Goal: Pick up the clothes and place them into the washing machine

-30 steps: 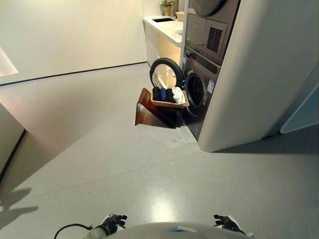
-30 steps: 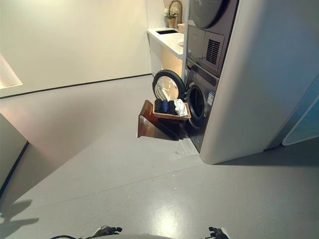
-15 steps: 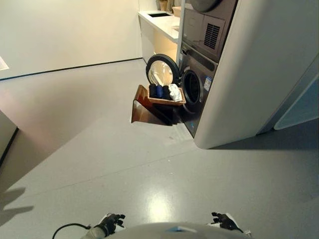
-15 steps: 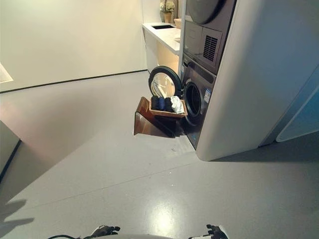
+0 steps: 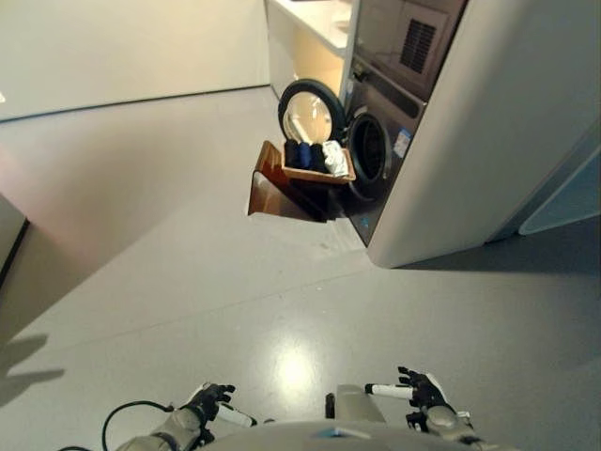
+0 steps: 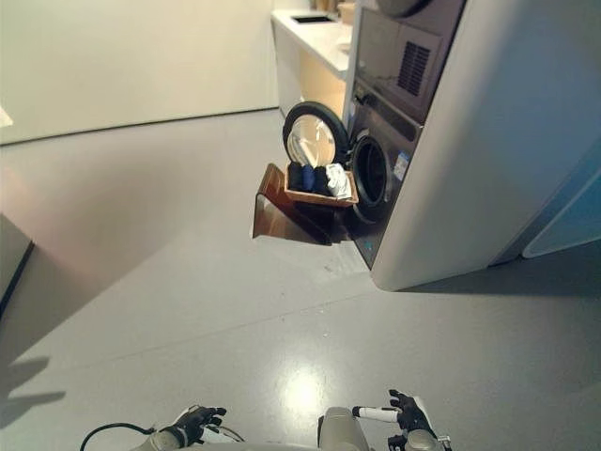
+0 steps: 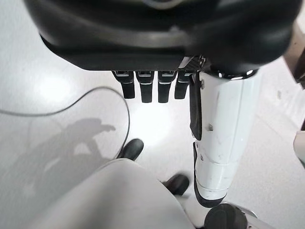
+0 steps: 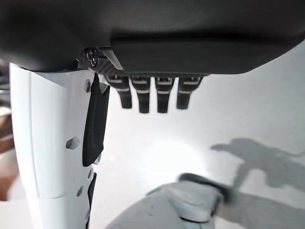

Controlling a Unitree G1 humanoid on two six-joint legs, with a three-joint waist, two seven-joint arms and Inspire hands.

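Observation:
Dark blue and white clothes (image 5: 315, 155) lie in a brown basket (image 5: 319, 174) on a brown stand, far ahead in front of the washing machine (image 5: 376, 160). The machine's round door (image 5: 308, 115) stands swung open to the left, and the drum opening (image 6: 373, 174) is dark. My left hand (image 5: 208, 402) hangs low at the bottom left, fingers relaxed and empty. My right hand (image 5: 420, 392) hangs at the bottom right, also relaxed and holding nothing. Both wrist views show straight fingers (image 7: 143, 88) over bare floor.
A dryer (image 5: 408, 42) is stacked above the washer inside a tall white cabinet (image 5: 498, 122). A white counter (image 6: 315, 33) runs behind it along the wall. Grey floor (image 5: 188, 263) stretches between me and the basket.
The camera has tilted down, so both hands show more fully at the bottom. The basket, clothes and machine have not moved.

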